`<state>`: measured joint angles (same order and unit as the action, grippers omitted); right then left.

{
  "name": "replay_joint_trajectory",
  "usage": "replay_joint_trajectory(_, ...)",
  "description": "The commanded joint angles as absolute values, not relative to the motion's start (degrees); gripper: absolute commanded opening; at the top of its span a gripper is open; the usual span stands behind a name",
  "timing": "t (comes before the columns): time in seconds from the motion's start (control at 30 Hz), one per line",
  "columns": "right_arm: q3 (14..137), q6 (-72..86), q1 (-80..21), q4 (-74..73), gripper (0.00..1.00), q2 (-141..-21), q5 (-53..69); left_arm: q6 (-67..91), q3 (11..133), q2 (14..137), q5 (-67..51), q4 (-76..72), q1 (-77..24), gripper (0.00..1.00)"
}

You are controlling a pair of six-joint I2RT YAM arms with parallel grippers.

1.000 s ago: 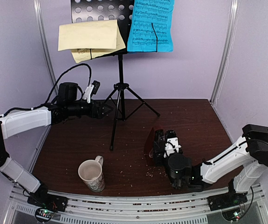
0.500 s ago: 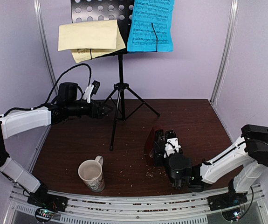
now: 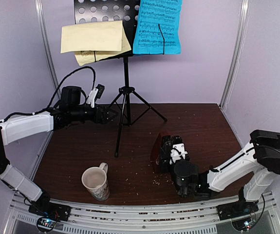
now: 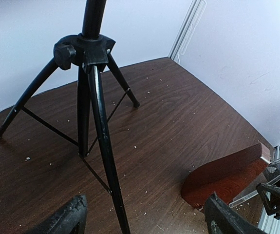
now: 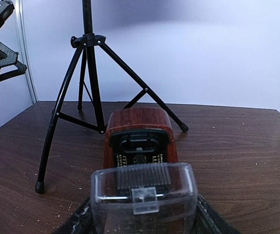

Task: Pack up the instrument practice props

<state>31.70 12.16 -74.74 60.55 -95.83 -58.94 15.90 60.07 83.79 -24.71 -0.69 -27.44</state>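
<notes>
Between the fingers of my right tool [image 5: 142,217] sits the clear cover [image 5: 143,192], pinched at about half spread. The red-brown metronome [image 5: 140,124] is just past the tips, resting on the table [image 5: 237,146]; I can't tell if the cover is seated on it. My left tool [image 4: 147,219] gapes wide, grips nothing and is raised off the table, with a music stand [image 4: 92,63] leg just ahead of its tips. Blue sheet [image 3: 157,27] and yellow sheets [image 3: 92,39] are up on the stand, well above that tool. Mug [image 3: 96,183] sits left of the right tool, apart.
</notes>
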Motion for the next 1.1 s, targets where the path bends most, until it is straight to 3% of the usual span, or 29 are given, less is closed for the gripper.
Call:
replay_joint_trajectory(0.0, 32.01, 13.49, -74.36, 55.41, 0.57, -98.17, -57.4, 14.88, 59.59, 82.79, -25.48, -1.59, -27.44, 0.87)
replay_joint_trajectory(0.87, 33.75, 16.21, -71.41, 50.36, 0.73, -97.39, -52.82, 15.0, 59.68, 83.31, -26.11, -1.54, -27.44, 0.87)
replay_joint_trajectory(1.07, 33.63, 16.17, -71.14, 49.95, 0.92, -96.66, -52.84, 14.94, 59.72, 83.32, -26.02, -1.41, -27.43, 0.87)
